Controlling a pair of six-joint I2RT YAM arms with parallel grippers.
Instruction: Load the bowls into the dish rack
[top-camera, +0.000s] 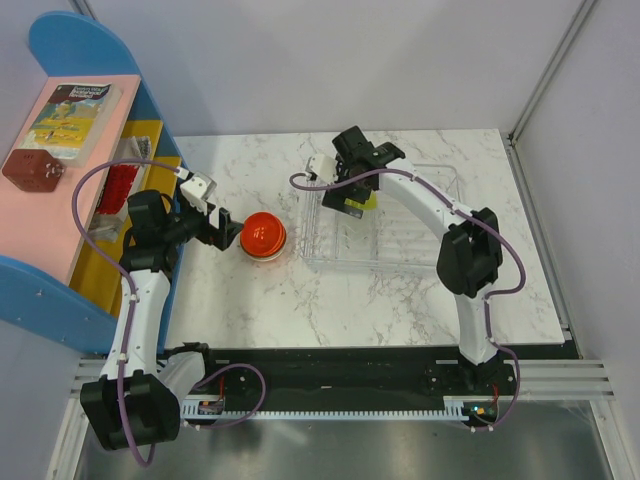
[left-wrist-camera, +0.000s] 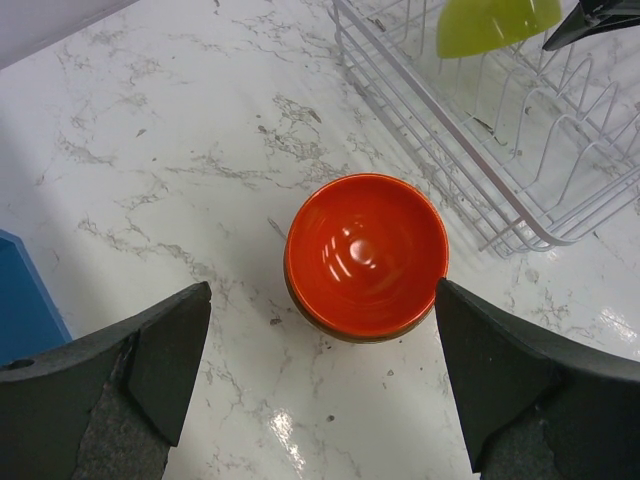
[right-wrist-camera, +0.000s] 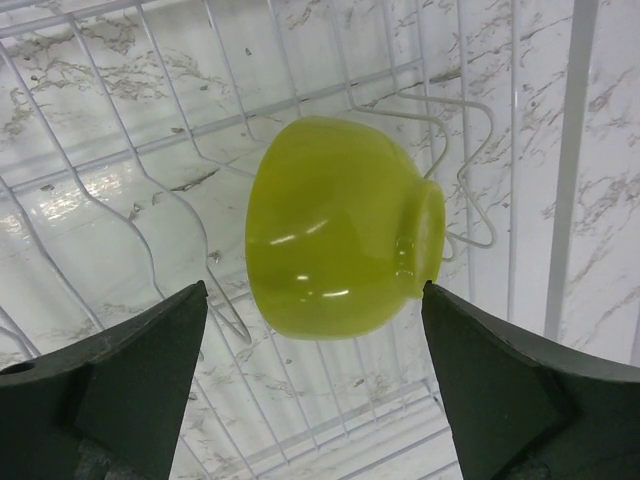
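Note:
A red-orange bowl (top-camera: 265, 236) sits upright on the marble table left of the dish rack (top-camera: 420, 225); it seems to top a short stack of bowls. In the left wrist view the bowl (left-wrist-camera: 366, 255) lies just beyond my open, empty left gripper (left-wrist-camera: 325, 370), between its fingertips' line and the rack (left-wrist-camera: 470, 150). The left gripper (top-camera: 226, 229) is close to the bowl's left side. A lime green bowl (right-wrist-camera: 335, 225) rests on its side on the rack's wires (right-wrist-camera: 150, 200). My right gripper (right-wrist-camera: 315, 370) is open just behind it, not touching. The mint bowl is not visible.
A blue and pink shelf (top-camera: 70, 190) stands at the table's left edge, holding a book (top-camera: 72, 118), a brown block (top-camera: 32, 170) and red pieces (top-camera: 118, 186). The rack's right part (top-camera: 440, 185) holds no bowls. Walls close the back and right.

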